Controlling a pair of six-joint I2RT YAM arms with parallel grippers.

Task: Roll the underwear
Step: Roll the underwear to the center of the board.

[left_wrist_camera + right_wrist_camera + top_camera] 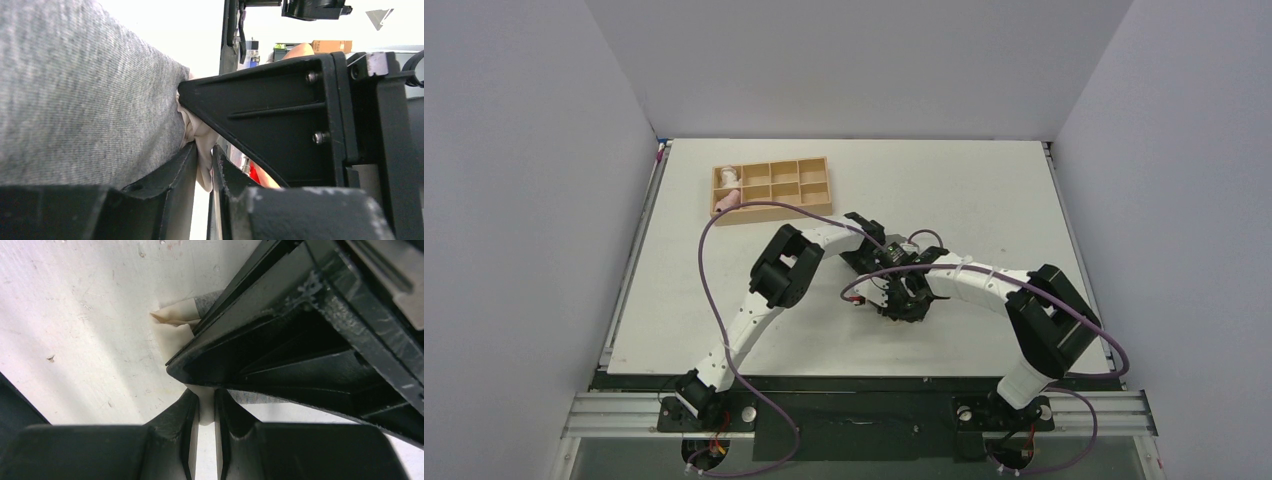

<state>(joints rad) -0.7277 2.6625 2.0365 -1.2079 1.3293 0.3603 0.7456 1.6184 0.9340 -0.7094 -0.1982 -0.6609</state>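
Note:
The underwear's grey fabric (pixel 75 90) fills the left of the left wrist view. Its pale beige strip (pixel 202 145) runs down between the fingers of my left gripper (pixel 204 167), which is opening. In the right wrist view my right gripper (pixel 206 410) is shut on the same beige strip (pixel 206 396). A beige fold (pixel 175 317) and a sliver of grey cloth (pixel 260 398) lie on the white table. Both grippers meet mid-table, the left gripper (pixel 880 266) touching the right gripper (pixel 910 298). From above they hide the underwear.
A wooden compartment tray (pixel 804 190) stands at the back left, with a pink cloth roll (pixel 727 201) and a white cloth roll (pixel 728 178) in its left compartments. Purple cables loop over both arms. Grey walls close in the white table (pixel 984 190).

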